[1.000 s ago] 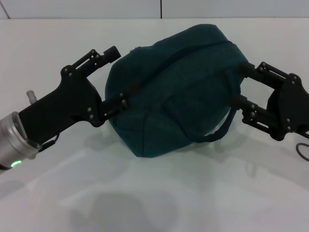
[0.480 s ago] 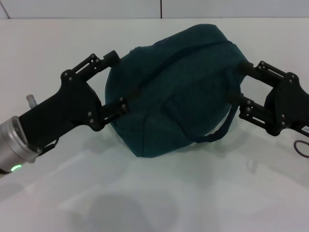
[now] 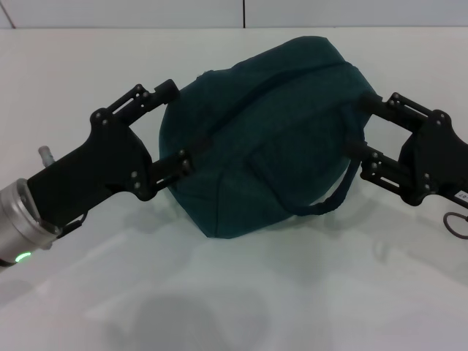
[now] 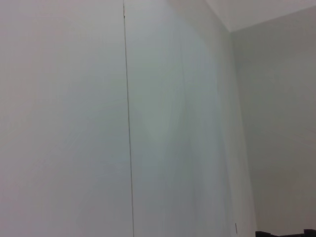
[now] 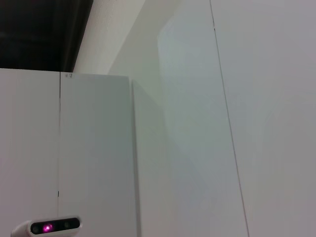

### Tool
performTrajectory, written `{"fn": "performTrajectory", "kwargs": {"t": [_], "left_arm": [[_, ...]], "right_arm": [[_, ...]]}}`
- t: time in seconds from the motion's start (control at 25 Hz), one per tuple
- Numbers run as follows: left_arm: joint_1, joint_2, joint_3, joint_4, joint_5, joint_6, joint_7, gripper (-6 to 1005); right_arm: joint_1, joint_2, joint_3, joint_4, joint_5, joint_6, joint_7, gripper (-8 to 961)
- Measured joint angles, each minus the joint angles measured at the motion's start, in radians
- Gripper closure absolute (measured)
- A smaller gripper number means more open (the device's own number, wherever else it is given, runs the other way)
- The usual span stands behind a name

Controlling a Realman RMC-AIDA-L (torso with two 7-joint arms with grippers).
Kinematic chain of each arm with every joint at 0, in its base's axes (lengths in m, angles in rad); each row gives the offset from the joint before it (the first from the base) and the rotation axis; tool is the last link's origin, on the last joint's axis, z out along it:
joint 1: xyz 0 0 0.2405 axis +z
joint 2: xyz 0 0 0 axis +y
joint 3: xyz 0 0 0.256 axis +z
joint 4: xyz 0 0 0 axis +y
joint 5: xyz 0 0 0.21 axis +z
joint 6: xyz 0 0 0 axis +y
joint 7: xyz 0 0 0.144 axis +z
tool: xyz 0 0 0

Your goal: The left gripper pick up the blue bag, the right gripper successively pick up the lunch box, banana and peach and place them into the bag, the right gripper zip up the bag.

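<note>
The blue bag point(image 3: 259, 135) rests on the white table point(image 3: 234, 292), zipped shut, 1 loop handle drooping at its side. At the bag's left end the left gripper point(image 3: 174, 124) has its 2 fingers spread wide above the fabric. At the bag's right end the right gripper point(image 3: 362, 124) likewise stands wide, fingertips above the bag; neither grips it.

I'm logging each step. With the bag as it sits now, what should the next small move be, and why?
Probably the right end effector should back off. The bag looks zipped, bulges as if full, and no food shows on the table. The left end effector is above the bag's other end, fingers spread.
</note>
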Motion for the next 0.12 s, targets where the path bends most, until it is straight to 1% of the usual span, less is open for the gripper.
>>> {"fn": "performTrajectory", "kwargs": {"t": [0.12], "left_arm": [[0.001,0.0,0.0,0.0,0.0,0.0,0.0,247]], "right_arm": [[-0.003,0.001,0.001,0.0,0.002,0.001,-0.002,322]]}}
